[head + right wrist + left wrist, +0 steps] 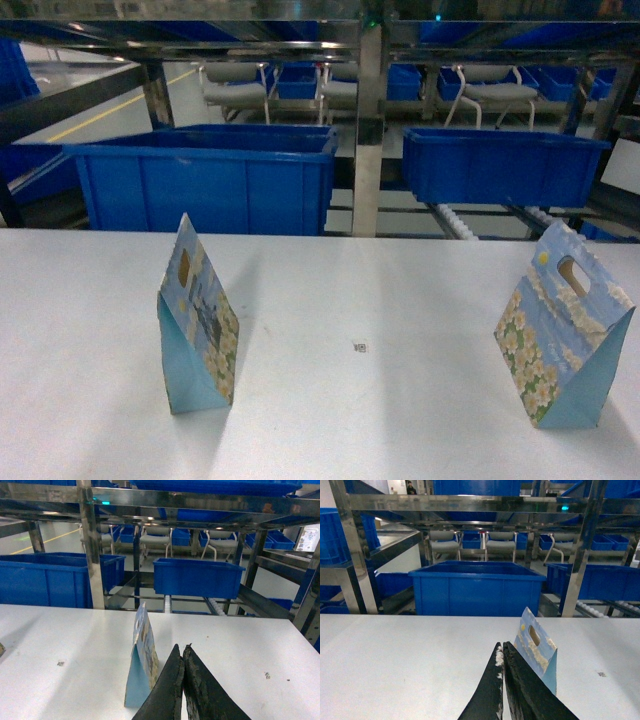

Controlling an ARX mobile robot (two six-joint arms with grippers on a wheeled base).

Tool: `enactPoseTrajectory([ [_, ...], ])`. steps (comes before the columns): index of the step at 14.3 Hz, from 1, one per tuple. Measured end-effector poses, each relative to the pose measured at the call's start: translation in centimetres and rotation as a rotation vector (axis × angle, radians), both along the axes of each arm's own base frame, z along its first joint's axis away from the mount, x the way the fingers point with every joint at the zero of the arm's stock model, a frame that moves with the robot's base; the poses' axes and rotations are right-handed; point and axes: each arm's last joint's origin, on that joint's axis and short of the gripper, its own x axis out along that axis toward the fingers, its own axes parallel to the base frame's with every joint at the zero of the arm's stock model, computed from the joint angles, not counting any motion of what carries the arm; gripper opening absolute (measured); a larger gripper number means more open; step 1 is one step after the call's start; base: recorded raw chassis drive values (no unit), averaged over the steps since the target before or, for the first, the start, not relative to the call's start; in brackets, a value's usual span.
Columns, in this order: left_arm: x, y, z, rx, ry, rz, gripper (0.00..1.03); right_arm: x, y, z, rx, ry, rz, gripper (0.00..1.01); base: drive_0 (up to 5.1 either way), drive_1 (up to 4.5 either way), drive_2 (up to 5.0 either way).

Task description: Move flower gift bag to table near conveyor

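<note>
Two flower gift bags stand upright on the white table point(350, 430): one on the left point(197, 325) and one on the right point(563, 335), both blue with white flowers and a cut-out handle. In the left wrist view the left bag point(538, 649) stands just right of and beyond my left gripper point(502, 647), which is shut on nothing. In the right wrist view the right bag point(141, 662) stands just left of my right gripper point(182, 650), also shut and empty. Neither gripper shows in the head view. The conveyor point(452, 222) with white rollers runs behind the table.
Blue plastic bins point(205, 175) point(500, 165) sit on the steel rack beyond the table's far edge. A steel upright point(368, 130) stands between them. A small dark mark point(360, 347) lies on the table between the bags.
</note>
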Motion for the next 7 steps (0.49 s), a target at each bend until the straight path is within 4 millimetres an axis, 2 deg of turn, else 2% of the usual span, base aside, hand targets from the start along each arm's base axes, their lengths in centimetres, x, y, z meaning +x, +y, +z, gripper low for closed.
enactPoseTrajectory([
  [2, 0.00, 0.00, 0.00, 0.000, 0.000, 0.000, 0.02, 0.00, 0.00, 0.00, 0.000, 0.000, 0.000, 0.03, 0.0, 0.00, 0.0],
  [3, 0.00, 0.00, 0.00, 0.000, 0.000, 0.000, 0.14, 0.00, 0.00, 0.00, 0.000, 0.000, 0.000, 0.15, 0.0, 0.00, 0.0],
  [4, 0.00, 0.00, 0.00, 0.000, 0.000, 0.000, 0.28, 0.00, 0.00, 0.00, 0.000, 0.000, 0.000, 0.30, 0.0, 0.00, 0.0],
  [6, 0.00, 0.00, 0.00, 0.000, 0.000, 0.000, 0.82, 0.00, 0.00, 0.00, 0.000, 0.000, 0.000, 0.84, 0.0, 0.00, 0.0],
  [7, 0.00, 0.00, 0.00, 0.000, 0.000, 0.000, 0.98, 0.00, 0.00, 0.00, 0.000, 0.000, 0.000, 0.97, 0.0, 0.00, 0.0],
])
